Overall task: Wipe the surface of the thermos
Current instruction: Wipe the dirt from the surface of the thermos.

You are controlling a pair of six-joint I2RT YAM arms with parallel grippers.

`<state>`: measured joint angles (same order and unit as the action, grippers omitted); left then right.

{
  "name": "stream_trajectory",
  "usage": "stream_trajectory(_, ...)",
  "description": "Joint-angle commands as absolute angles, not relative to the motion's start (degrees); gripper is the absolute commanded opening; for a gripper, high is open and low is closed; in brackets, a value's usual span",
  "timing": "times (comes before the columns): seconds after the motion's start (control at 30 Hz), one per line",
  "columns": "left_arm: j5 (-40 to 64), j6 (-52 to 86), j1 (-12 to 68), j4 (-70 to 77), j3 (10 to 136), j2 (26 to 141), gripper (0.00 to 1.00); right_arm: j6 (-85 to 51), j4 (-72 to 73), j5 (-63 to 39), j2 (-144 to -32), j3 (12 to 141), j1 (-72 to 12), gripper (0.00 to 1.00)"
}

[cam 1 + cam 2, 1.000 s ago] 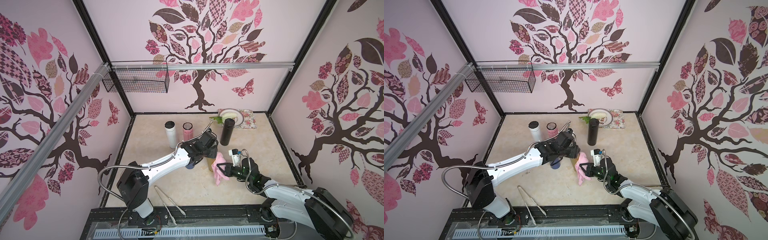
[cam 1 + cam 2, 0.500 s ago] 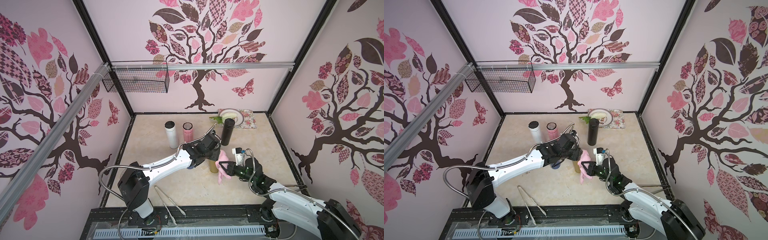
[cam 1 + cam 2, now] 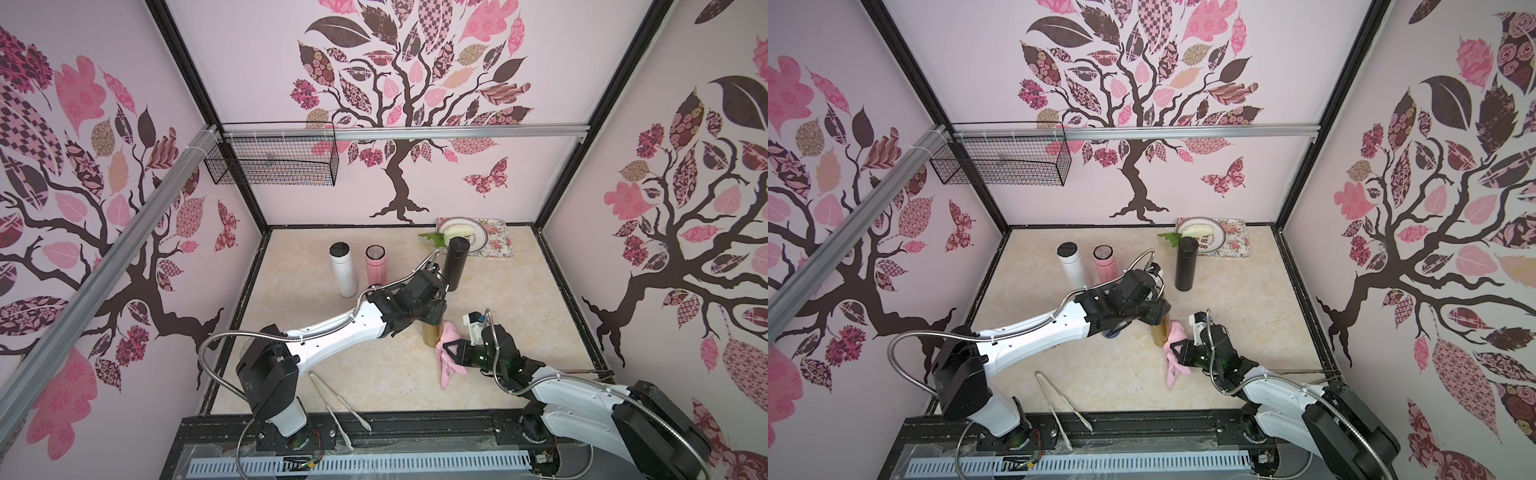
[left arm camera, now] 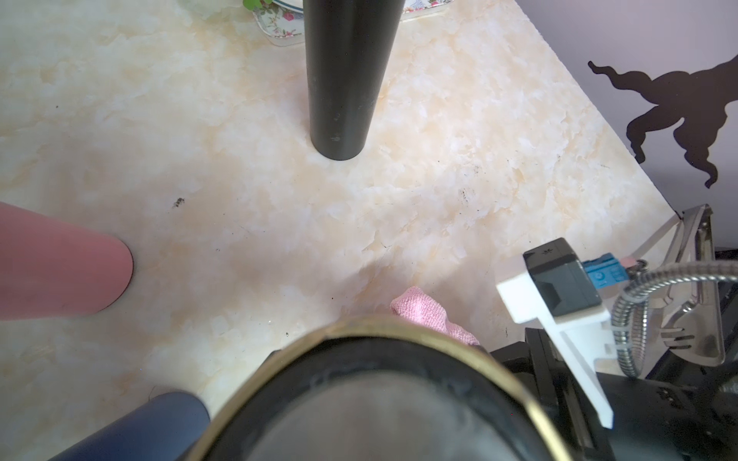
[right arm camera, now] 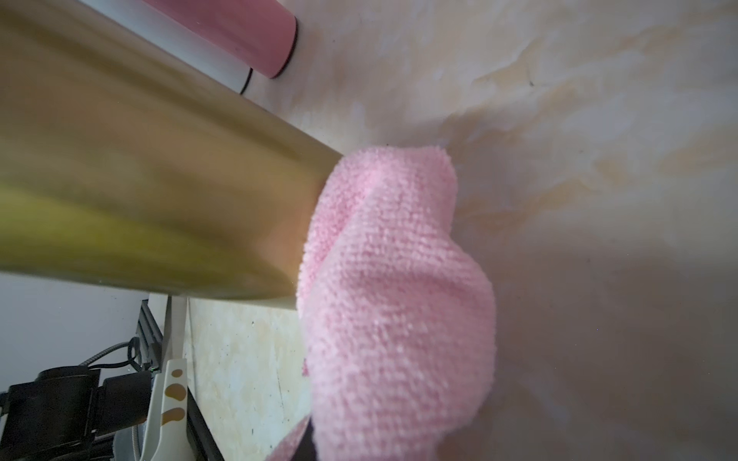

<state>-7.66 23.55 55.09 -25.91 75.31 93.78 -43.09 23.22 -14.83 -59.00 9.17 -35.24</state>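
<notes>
Jaws of the left gripper (image 3: pixel 432 321) are closed, apparently on the top of the gold thermos (image 3: pixel 430 337), which stands upright mid-table (image 3: pixel 374 374). Right gripper (image 3: pixel 450 347) is clamped on the pink cloth (image 5: pixel 395 279), pressed against the thermos's lower side. In both top views the left gripper's body hides the thermos's upper part. Neither wrist view shows fingertips.

left gripper (image 3: pixel 1158 319) clamps the top of the gold thermos (image 3: pixel 1159 337), upright on the table (image 3: pixel 1121 374). right gripper (image 3: pixel 1179 345) pinches the pink cloth (image 3: pixel 1172 374), upper fold pressed against the thermos side (lower end trails on the table). black thermos (image 3: pixel 1185 266) stands apart behind. tongs (image 3: pixel 1061 401) lie near the front edge.
</notes>
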Motion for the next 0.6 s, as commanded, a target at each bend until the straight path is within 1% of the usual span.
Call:
stream_trajectory(0.0, -6.01, 21.99, 55.99, -21.08, 74.88, 92.79, 0.0, -43.0, 26.08, -16.53, -52.34, 14.21, -35.62, 0.0)
stream_trajectory(0.1, -5.87, 20.44, 56.74, -19.6, 73.68, 91.84, 0.0, -43.73, 28.07, -17.23, -47.68, 15.03, -35.58, 0.0)
stream_trajectory(0.17, -7.44, 19.31, 57.81, -19.23, 73.6, 91.58, 0.0, -45.28, 30.34, -17.59, -46.79, 14.02, -35.49, 0.0)
stream_trajectory(0.27, -7.23, 18.63, 58.18, -20.38, 74.68, 92.71, 0.0, -46.73, 31.08, -18.1, -50.2, 11.5, -35.01, 0.0)
stream_trajectory(0.37, -5.93, 18.67, 58.26, -20.01, 74.48, 93.63, 0.0, -47.02, 25.55, -15.61, -55.33, 9.75, -33.66, 0.0)
stream_trajectory(0.43, -4.79, 18.93, 58.25, -18.51, 73.66, 93.74, 0.0, -46.26, 24.69, -15.51, -58.06, 8.05, -32.0, 0.0)
stream_trajectory(0.57, -3.77, 19.32, 58.23, -17.25, 72.68, 93.6, 0.0, -46.03, 27.86, -17.36, -58.82, 6.96, -29.75, 0.0)
